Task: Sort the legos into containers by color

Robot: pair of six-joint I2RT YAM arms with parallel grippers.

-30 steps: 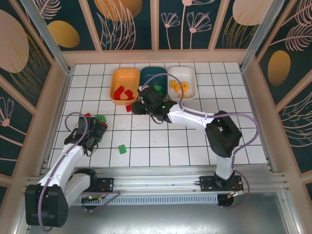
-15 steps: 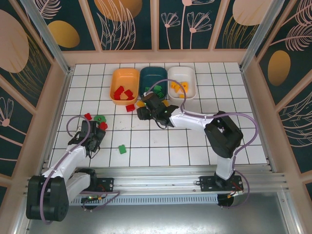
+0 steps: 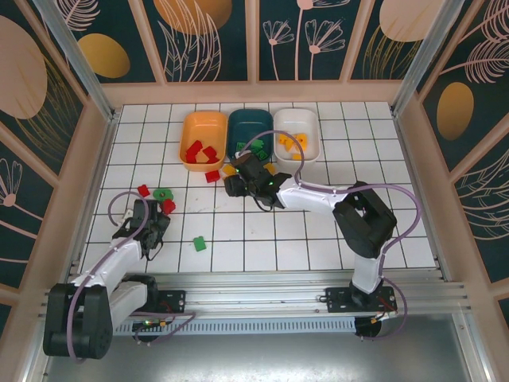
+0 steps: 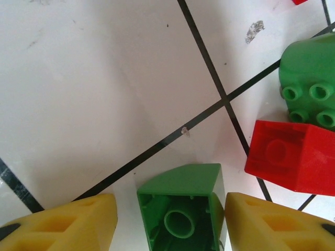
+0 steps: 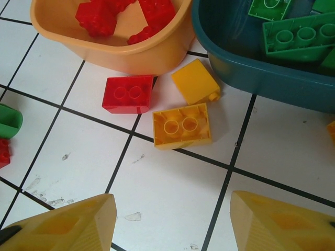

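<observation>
From above, the left tool hides what it works on. Its wrist camera shows a green brick lying on the desk between the fingers, one touching it and the other a sliver apart: narrow, not clamped. The right tool stands wide and empty above a yellow brick and a red brick, both just outside the orange tray and the teal tray. The overhead view adds the white tray.
</observation>
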